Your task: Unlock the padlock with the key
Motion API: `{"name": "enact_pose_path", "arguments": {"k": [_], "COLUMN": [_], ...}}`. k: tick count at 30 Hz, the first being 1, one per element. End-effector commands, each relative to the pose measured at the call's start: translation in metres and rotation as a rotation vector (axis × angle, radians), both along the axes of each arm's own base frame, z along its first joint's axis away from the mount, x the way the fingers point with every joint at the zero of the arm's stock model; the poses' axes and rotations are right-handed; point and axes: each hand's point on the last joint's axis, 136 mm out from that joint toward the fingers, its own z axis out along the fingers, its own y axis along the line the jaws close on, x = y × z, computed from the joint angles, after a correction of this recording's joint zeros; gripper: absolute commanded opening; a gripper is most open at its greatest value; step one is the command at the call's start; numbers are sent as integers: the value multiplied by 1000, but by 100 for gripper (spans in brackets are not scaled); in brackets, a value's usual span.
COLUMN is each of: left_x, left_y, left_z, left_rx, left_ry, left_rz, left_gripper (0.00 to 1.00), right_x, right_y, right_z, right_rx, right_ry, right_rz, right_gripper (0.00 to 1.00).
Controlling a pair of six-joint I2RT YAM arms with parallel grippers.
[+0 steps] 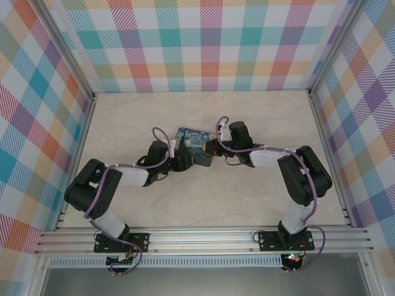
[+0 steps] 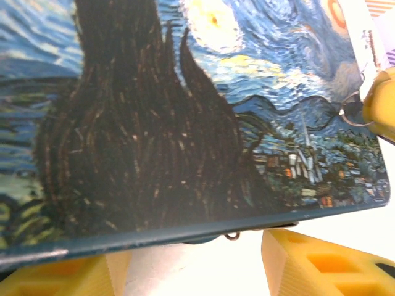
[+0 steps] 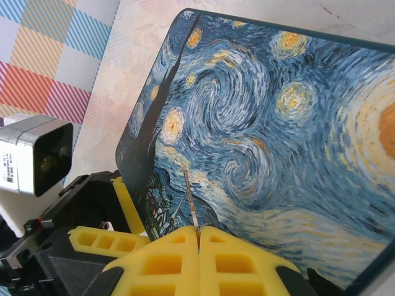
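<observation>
Marble tabletop [image 1: 247, 197] carries the painted tin [image 1: 192, 143]; right gripper [image 3: 199, 233] is clamped on the key [image 3: 190, 197], left gripper [image 2: 197, 265] half open, empty, at the tin's edge; unlocking looks undone.

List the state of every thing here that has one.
Starry Night tin: lid shut.
key: clamped between the right pincer's fingertips, tip over the lid.
right pincer: shut on the key.
left pincer: open, fingers apart at the tin's edge.

Probably a lab test cell: aluminium frame [image 1: 203, 237], plaid walls [image 1: 203, 43].
</observation>
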Motion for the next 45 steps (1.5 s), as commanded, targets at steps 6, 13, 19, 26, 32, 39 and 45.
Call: {"name": "enact_pose_path", "arguments": {"k": [6,13,19,26,32,39,45], "left_x": [-4,-2,0,-2,-1,2,5], "left_y": [-16,-14,-12,-20,-24,-32,-38], "left_z": [-13,-18,-24,-24,-26,-25,-23], "left_rx": [-12,10,46,57,57,37,28], "left_ry": [3,-3,-38,-66,-45,-30,-28], "left_rz": [0,20,35,-3,-7,2,13], "left_gripper": [56,52,51,50,47,43,40], "right_x": [3,2,2,3,1,1,1], "right_y": [2,3,2,2,2,2,2], "right_z": [2,1,-1,-6,-7,-8,-6], "right_rx": [1,1,-5,-8,-4,-1,0], "right_ry": [-19,-18,-20,-5,5,8,3], "right_rz": [20,24,22,18,15,13,12], "right_gripper": [4,4,4,4,4,4,4]}}
